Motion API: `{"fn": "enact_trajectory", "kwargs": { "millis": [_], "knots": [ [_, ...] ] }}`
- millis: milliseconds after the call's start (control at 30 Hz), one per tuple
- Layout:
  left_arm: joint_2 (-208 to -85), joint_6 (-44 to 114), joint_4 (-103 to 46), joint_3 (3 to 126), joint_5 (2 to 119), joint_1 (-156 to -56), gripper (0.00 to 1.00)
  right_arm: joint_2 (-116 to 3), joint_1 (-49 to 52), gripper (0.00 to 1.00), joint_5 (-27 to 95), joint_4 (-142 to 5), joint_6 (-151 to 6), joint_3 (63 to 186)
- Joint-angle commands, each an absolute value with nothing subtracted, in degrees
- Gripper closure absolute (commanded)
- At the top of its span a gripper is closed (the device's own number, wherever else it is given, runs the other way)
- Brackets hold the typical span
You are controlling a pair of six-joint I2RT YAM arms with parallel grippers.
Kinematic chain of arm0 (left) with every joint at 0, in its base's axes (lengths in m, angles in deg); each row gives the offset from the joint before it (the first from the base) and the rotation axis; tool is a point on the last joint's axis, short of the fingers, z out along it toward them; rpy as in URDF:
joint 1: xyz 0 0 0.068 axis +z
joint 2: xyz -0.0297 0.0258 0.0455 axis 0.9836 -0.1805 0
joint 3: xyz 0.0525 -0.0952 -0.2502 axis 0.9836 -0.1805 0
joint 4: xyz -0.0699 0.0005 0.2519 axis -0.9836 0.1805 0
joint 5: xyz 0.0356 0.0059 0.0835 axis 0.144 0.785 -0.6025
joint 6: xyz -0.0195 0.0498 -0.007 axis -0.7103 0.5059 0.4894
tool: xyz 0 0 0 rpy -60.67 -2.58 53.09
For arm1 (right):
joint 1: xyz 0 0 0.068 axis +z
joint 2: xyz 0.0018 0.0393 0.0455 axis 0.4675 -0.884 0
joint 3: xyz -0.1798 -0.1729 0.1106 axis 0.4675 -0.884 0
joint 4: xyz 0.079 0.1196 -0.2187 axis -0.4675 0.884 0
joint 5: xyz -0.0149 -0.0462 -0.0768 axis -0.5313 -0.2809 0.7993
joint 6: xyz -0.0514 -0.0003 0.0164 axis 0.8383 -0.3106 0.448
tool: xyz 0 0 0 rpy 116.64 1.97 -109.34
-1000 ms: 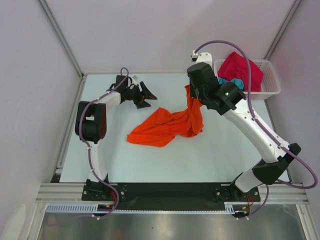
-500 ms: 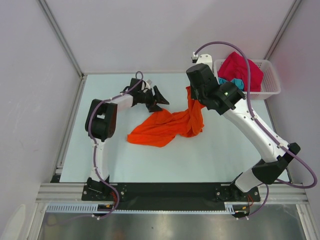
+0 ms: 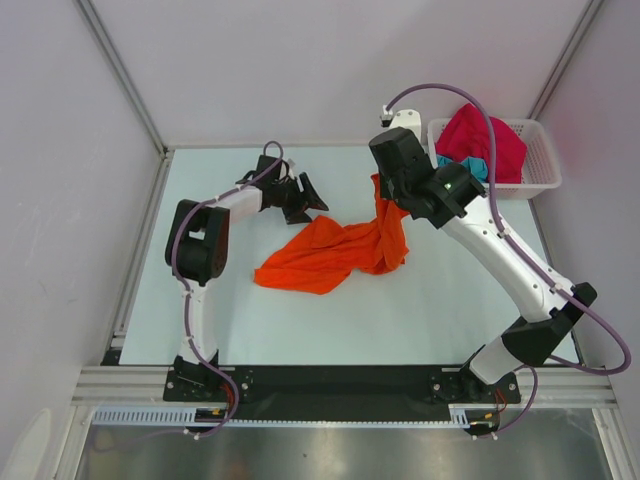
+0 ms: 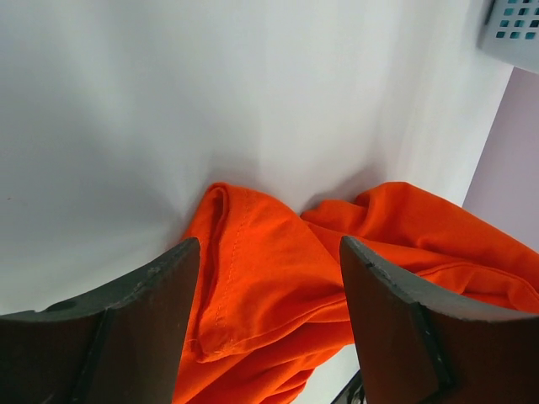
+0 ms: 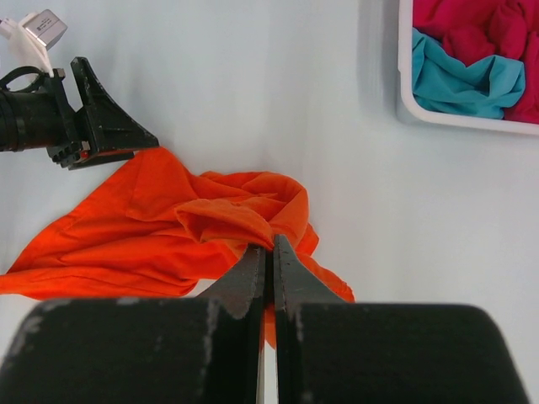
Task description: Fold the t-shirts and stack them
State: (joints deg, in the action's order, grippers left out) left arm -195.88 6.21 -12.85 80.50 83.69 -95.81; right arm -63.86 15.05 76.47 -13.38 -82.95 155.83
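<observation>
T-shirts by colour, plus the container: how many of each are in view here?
orange t-shirt: 1
crimson-pink t-shirt: 1
teal t-shirt: 1
white lattice basket: 1
Total: 4

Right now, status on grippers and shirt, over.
Right gripper shut on crumpled bright orange cloth t-shirt, one end raised. Left gripper open at its far edge. Nothing blocking.
</observation>
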Motion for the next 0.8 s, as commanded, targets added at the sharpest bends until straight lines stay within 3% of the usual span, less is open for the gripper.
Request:
{"fn": "enact_trajectory", "kwargs": {
  "millis": [0, 633, 733, 767],
  "knots": [
    [-194.9, 7.4, -12.6, 81.3, 83.6, -95.7, 0.27, -64.0, 15.3, 1.0, 77.7, -14.4, -83.3, 156.3],
    [-198.5, 3.5, -16.6, 79.7, 86.5, -97.4, 0.31, -64.5, 13.8, 1.0, 77.0, -15.2, -82.5, 155.9],
    [-198.9, 3.2, -16.9, 80.0, 86.7, -97.9, 0.4, -64.4, 13.5, 1.0, 77.0, -15.5, -82.4, 155.6],
    [-199.0, 3.0, -17.0, 80.1, 86.9, -98.0, 0.53, -64.4, 13.4, 1.0, 77.0, -15.7, -82.4, 155.6]
  ]
}}
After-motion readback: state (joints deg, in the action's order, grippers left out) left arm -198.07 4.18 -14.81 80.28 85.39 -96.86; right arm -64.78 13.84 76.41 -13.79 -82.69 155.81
